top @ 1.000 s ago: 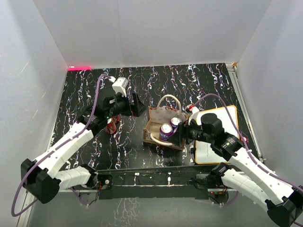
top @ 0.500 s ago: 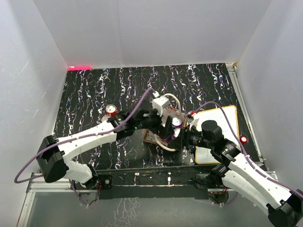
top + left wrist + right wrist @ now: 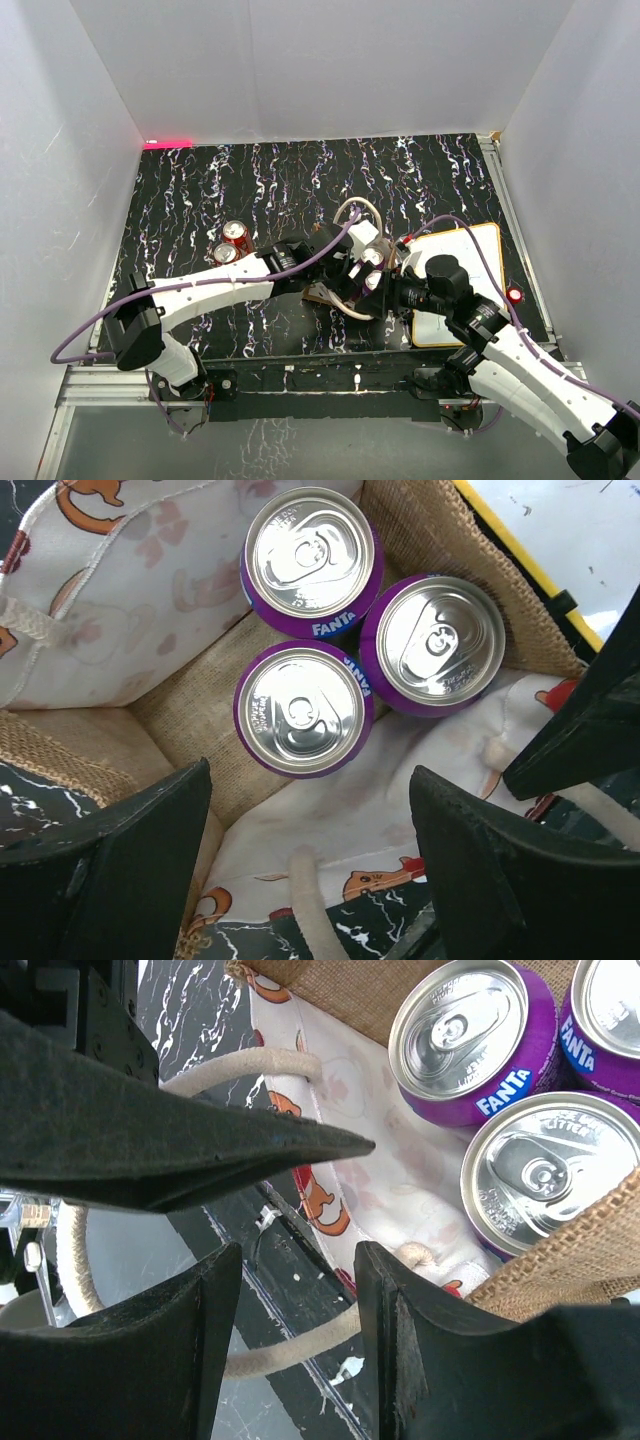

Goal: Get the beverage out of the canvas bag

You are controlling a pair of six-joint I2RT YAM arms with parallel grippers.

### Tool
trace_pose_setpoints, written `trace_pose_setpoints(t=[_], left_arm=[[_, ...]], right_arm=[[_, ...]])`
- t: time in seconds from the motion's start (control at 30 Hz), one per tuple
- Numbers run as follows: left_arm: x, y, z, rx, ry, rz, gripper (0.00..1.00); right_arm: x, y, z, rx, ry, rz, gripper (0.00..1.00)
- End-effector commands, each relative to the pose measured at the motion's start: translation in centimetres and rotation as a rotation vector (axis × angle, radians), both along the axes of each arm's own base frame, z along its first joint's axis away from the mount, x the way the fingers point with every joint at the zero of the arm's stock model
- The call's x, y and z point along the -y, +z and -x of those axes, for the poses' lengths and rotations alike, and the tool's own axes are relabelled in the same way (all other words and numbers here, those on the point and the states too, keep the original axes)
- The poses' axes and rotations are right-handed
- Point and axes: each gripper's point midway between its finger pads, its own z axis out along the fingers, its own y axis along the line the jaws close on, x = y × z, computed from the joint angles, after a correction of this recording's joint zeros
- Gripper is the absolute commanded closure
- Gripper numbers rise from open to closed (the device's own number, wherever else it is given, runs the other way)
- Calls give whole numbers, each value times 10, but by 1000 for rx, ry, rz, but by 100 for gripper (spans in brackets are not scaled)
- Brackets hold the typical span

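Note:
The canvas bag [image 3: 190, 700] is a tan burlap tote with cream rope handles, standing open at the table's middle [image 3: 320, 292]. Three purple Fanta cans stand upright in it [image 3: 301, 710] [image 3: 313, 552] [image 3: 433, 643]; they also show in the right wrist view [image 3: 470, 1030]. My left gripper [image 3: 310, 870] is open above the bag's mouth [image 3: 355, 270], with the nearest can just ahead of its fingers. My right gripper [image 3: 295, 1350] is partly closed at the bag's near right edge [image 3: 385, 292]. A cream handle [image 3: 290, 1345] lies between its fingers, and one finger [image 3: 420, 1360] is beside the bag wall.
Two red cans [image 3: 236, 232] [image 3: 222, 253] stand on the black marbled table left of the bag. A white orange-rimmed board [image 3: 470, 260] lies right of the bag, under the right arm. White walls enclose the table.
My left arm has swung right from beside the red cans to over the bag's mouth. My right gripper has stayed at the bag's near right edge.

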Motion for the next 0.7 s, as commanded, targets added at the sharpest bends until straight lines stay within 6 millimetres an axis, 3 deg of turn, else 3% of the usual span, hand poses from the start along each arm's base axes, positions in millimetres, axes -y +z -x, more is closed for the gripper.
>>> trace_pose_setpoints(t=[0.0,0.27,0.67], left_arm=[[-4,27,-4,85,-43,4,24],[-1,9,-4,95,-114,-54,29],[13,-44,-21,63,-100,-184,28]], right_arm=[[7,-3,-2,-7,-45,27,48],[11,2,-6,9,-71,37,48],[14,6,-8,21,-97,33,48]])
